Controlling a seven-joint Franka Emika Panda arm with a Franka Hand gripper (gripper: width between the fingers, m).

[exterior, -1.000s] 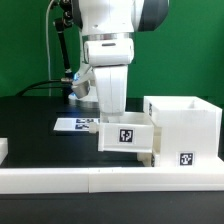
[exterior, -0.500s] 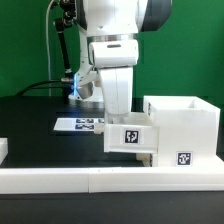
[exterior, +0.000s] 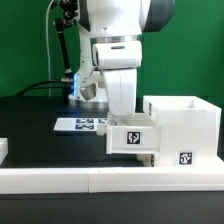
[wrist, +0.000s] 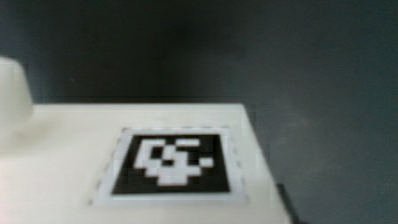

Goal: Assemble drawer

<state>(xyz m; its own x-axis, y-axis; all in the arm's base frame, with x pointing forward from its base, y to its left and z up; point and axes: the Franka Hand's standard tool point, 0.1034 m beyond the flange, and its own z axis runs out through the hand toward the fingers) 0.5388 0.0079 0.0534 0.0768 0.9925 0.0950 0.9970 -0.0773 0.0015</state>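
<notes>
In the exterior view my gripper (exterior: 126, 124) reaches down from the white arm and is shut on a small white tray (exterior: 131, 138) with a square tag on its front. The tray hides my fingers. It hangs just above the table, with its right end against the left side of the large white open casing (exterior: 188, 122), which has a tag low on its front. A small white part (exterior: 149, 158) shows under the tray by the casing. The wrist view shows the tray's white face and its tag (wrist: 173, 162) close up, with no fingers visible.
The marker board (exterior: 78, 124) lies flat on the black table behind the tray. The long low white border wall (exterior: 90, 180) runs along the front. A white piece (exterior: 3, 150) sits at the exterior view's left edge. Cables hang behind the arm.
The arm has carried the tray toward the exterior view's right, until it meets the casing's left side. The casing has not moved.
</notes>
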